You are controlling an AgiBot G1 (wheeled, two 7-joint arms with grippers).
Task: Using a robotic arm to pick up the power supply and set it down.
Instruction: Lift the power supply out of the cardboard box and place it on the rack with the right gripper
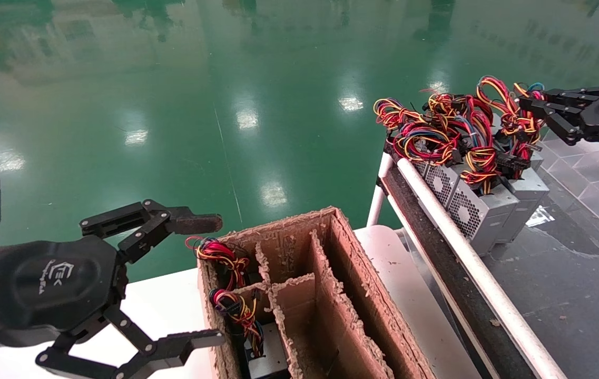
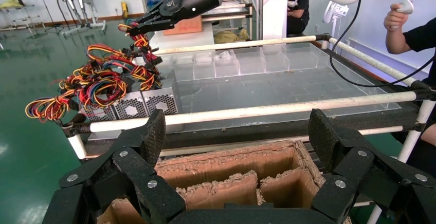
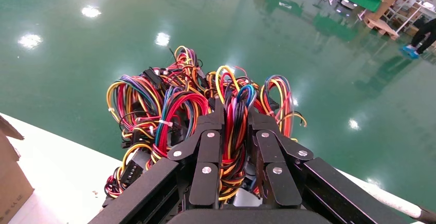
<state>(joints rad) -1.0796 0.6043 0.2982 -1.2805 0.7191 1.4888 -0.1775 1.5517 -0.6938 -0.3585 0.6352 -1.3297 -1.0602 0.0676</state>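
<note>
My right gripper (image 1: 528, 108) is up at the wire bundle (image 1: 515, 118) of the power supply (image 1: 526, 197) that stands last in a row of grey units (image 1: 462, 197) on the conveyor (image 1: 468, 263). My right wrist view shows the fingers (image 3: 205, 152) nearly together, with a rope of orange, red and yellow wires (image 3: 234, 147) between them. The head view shows the grilles facing the carton (image 1: 331, 295), the wires on top, and each unit's long axis running across the conveyor. My left gripper (image 1: 209, 279) waits wide apart beside the carton, on the side away from the conveyor. The left wrist view adds clear trays (image 2: 241, 62) farther along the conveyor, and a person (image 2: 411, 34) beyond it.
</note>
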